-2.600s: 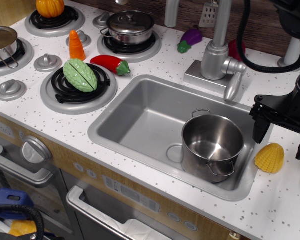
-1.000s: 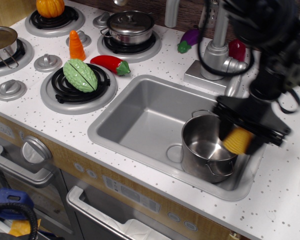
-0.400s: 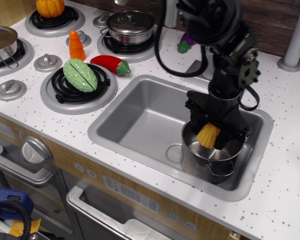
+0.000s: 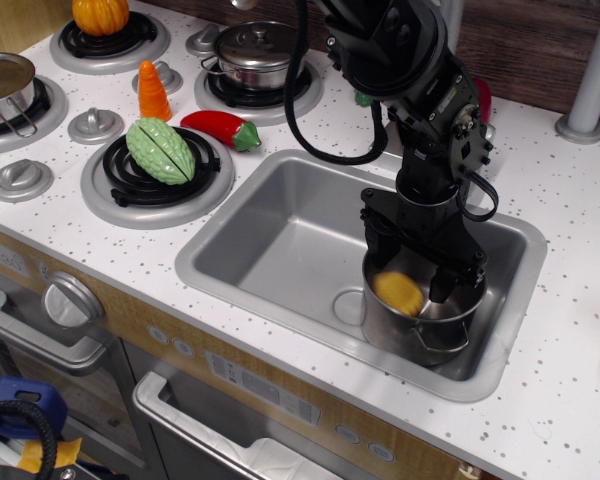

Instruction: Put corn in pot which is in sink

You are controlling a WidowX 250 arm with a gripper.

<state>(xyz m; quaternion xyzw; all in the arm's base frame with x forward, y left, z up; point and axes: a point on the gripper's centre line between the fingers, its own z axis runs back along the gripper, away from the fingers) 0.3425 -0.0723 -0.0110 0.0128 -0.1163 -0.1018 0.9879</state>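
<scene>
Directly over the pot point(image 4: 420, 318), the gripper point(image 4: 420, 262) has its fingers spread and released, and the corn point(image 4: 398, 292), blurred, sits apart from them inside the pot's mouth. No writing is readable. The pot fills the sink point(image 4: 270, 240) corner beside the drain point(image 4: 348, 306), leaving bare basin toward the red pepper point(image 4: 220, 128).

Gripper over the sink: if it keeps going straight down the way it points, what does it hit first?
Most likely the corn, which sits blurred just below the gripper, inside the pot. Past that comes the pot's bottom. Depth from this single view is uncertain.
</scene>
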